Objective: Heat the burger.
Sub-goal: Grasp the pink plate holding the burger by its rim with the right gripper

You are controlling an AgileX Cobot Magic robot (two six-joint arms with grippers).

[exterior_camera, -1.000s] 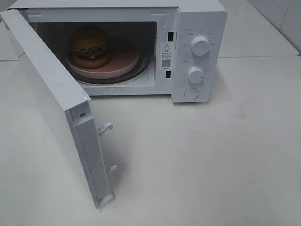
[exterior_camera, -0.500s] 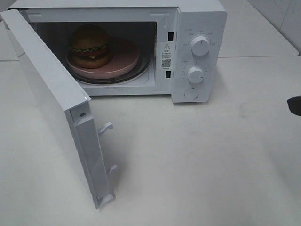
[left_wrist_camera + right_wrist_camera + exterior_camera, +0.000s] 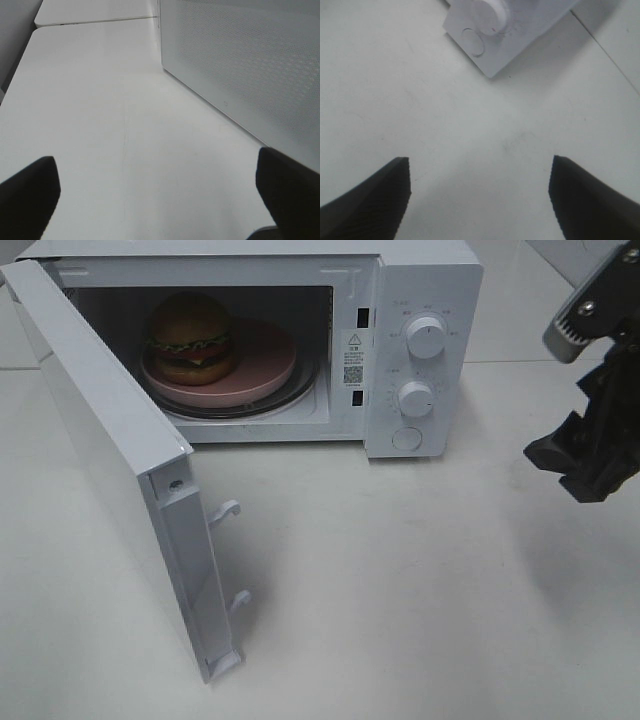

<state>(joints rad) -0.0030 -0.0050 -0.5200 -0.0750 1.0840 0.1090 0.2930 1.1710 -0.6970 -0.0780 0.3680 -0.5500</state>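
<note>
Tall golden-bun burger [image 3: 191, 337] on pink round plate [image 3: 262, 368] inside open white microwave [image 3: 425, 300]. Left end effector [image 3: 155, 192] wide open, empty. Right end effector [image 3: 480, 200] open, empty, above white counter [image 3: 420, 580].

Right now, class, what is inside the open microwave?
The burger sits on a pink plate over the glass turntable. The door hides the cavity's left wall.

You see a white microwave [image 3: 420, 300] on a white surface [image 3: 420, 590], a pink plate [image 3: 265, 365], a golden-brown burger [image 3: 190, 335] with green lettuce, and black ridged fingers [image 3: 370, 200]
</note>
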